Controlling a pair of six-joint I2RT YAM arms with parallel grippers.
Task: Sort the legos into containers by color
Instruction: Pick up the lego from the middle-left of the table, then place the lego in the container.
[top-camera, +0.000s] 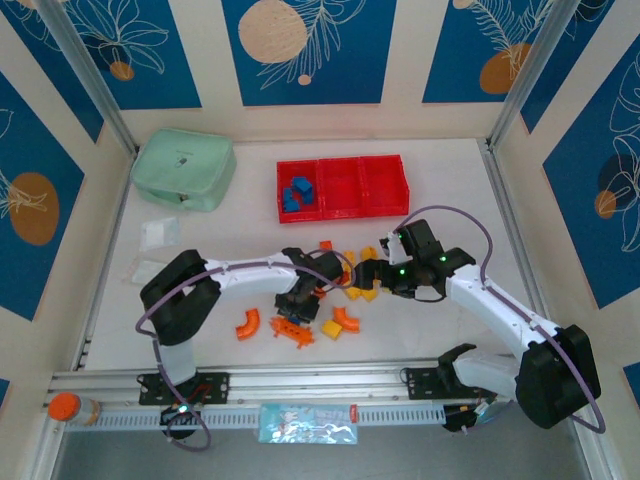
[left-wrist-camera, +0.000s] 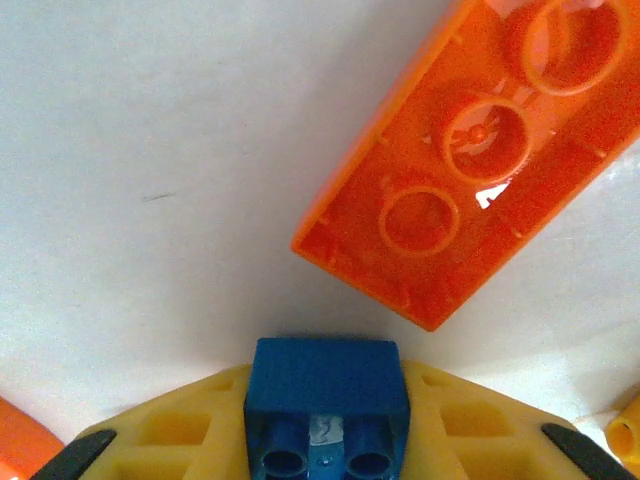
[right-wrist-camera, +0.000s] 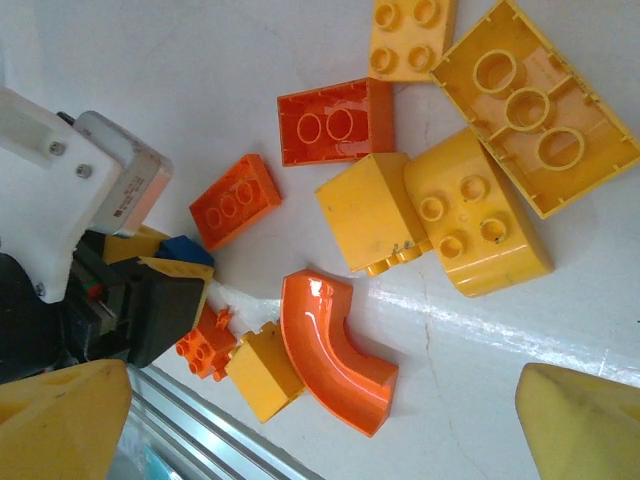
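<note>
1. We see the white table (top-camera: 450, 200) carrying everything, both arms reaching in from its near edge
2. The mint-green pouch (top-camera: 184, 170) lies at the far left, apart from the bins
3. The containers (top-camera: 343, 187), three joined red bins, sit at the far middle of the table; the leftmost bin holds several blue legos (top-camera: 297, 195)
4. The right gripper (top-camera: 378, 272) hangs over the right side of the heap with its jaws spread wide and nothing between them; its yellow fingers (right-wrist-camera: 65, 420) frame the wrist view at both lower corners
5. The left gripper (left-wrist-camera: 327, 425) is down at the table on the left side of the heap, clamped on a blue brick (left-wrist-camera: 327, 385) pinched between its yellow pads (left-wrist-camera: 190, 435)
6. The loose legos (top-camera: 350, 290), orange and yellow, lie scattered on the table between the two grippers, well short of the containers
7. A long yellow brick (right-wrist-camera: 535, 120) lies underside up, touching a rounded yellow block (right-wrist-camera: 475, 225)
8. A long orange brick (left-wrist-camera: 470, 160), also underside up, lies just ahead of the blue brick, not touching it
9. An orange arch (right-wrist-camera: 330, 345) lies flat, a small yellow block (right-wrist-camera: 262, 375) just beside it
</note>
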